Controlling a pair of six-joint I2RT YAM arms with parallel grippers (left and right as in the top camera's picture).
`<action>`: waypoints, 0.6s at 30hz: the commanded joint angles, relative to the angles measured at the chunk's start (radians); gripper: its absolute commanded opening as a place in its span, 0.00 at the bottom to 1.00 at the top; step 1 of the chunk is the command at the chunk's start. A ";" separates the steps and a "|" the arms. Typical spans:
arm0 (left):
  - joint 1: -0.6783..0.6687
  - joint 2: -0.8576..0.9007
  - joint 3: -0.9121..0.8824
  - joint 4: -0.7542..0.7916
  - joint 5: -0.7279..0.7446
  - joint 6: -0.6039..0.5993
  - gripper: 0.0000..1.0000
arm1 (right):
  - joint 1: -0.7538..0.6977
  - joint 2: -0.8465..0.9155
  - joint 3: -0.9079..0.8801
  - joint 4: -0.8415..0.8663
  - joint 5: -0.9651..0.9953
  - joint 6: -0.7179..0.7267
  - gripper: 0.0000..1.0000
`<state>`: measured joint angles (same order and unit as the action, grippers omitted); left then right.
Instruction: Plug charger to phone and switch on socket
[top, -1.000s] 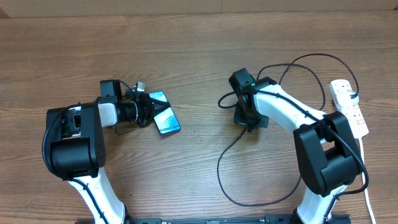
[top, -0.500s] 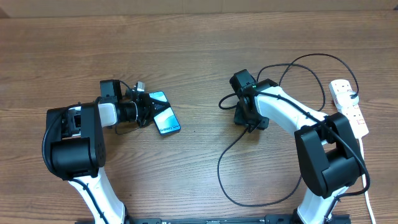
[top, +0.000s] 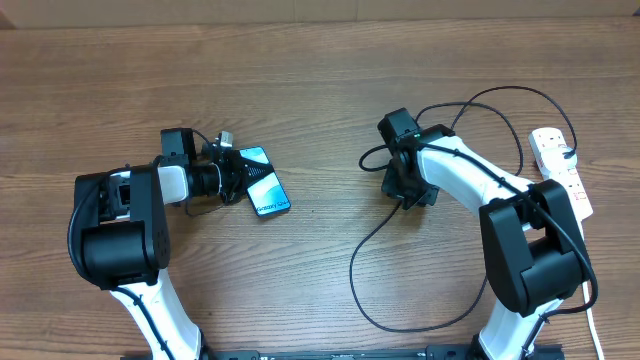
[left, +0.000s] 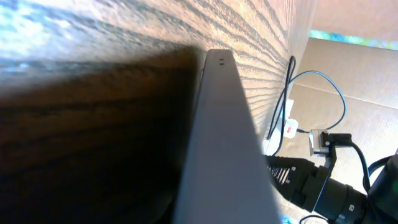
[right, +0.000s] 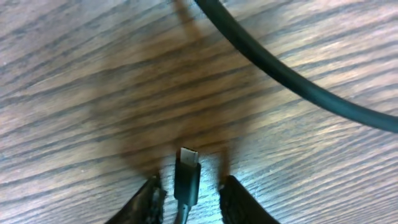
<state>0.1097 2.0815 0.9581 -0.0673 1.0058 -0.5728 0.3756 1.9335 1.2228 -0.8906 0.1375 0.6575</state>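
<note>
The phone (top: 265, 183) rests tilted on the wooden table, blue-teal screen up. My left gripper (top: 232, 175) is shut on its left long edge. In the left wrist view the phone's grey side edge (left: 224, 143) fills the middle and hides the fingers. The charger (top: 352, 275) is a thin black cable looping across the table's right half. My right gripper (top: 405, 193) is partly open around it near its free end. In the right wrist view the connector tip (right: 186, 169) sticks out between the two fingers (right: 188, 190), just above the wood. The white socket (top: 562, 172) lies at the far right.
A length of black cable (right: 280, 74) crosses the table ahead of the right gripper. The socket's white cord (top: 588, 300) runs along the right edge to the front. The socket (left: 289, 127) and the right arm show far off in the left wrist view.
My right gripper has shifted slightly to the right, and the charger's end loop has moved with it. The left gripper and the phone have not moved.
</note>
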 joint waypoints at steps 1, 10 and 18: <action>0.008 0.056 -0.033 -0.025 -0.121 0.012 0.04 | -0.006 0.014 -0.026 -0.005 0.018 0.008 0.27; 0.008 0.056 -0.033 -0.025 -0.121 0.012 0.04 | -0.006 0.014 -0.027 -0.003 0.018 0.008 0.11; 0.008 0.056 -0.033 -0.025 -0.121 0.012 0.04 | -0.006 0.014 -0.027 -0.003 0.003 0.008 0.16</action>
<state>0.1097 2.0815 0.9581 -0.0673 1.0058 -0.5728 0.3744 1.9335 1.2217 -0.8906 0.1379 0.6712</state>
